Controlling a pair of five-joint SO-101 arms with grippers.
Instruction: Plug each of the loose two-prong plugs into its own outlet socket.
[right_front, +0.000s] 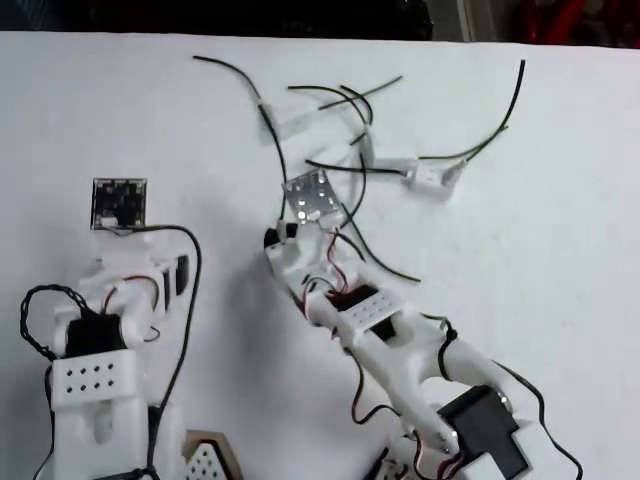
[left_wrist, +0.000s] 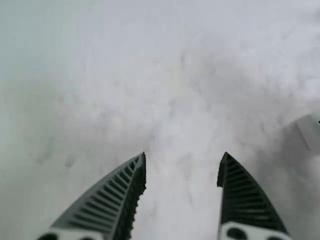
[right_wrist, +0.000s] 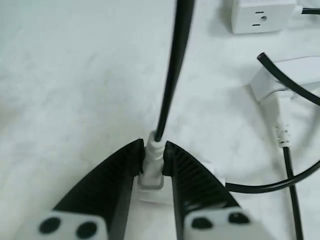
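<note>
Right gripper (right_wrist: 153, 149) clamps a white two-prong plug (right_wrist: 151, 167) near the white outlet socket (right_wrist: 261, 15). Left gripper (left_wrist: 182, 165), fingers spread, hangs over the desk (left_wrist: 150, 75), well apart from that socket.

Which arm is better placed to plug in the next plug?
Right. The right fingers grip a white plug, with an outlet socket close ahead. The left fingers hang open over the table, holding nothing.

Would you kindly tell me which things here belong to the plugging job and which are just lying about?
Job: plug, clamped by the right gripper, jaws shut; socket; another white cord end; black cords.
Lying about: perforated piece between the arm bases; left gripper, jaws open over bare table.
</note>
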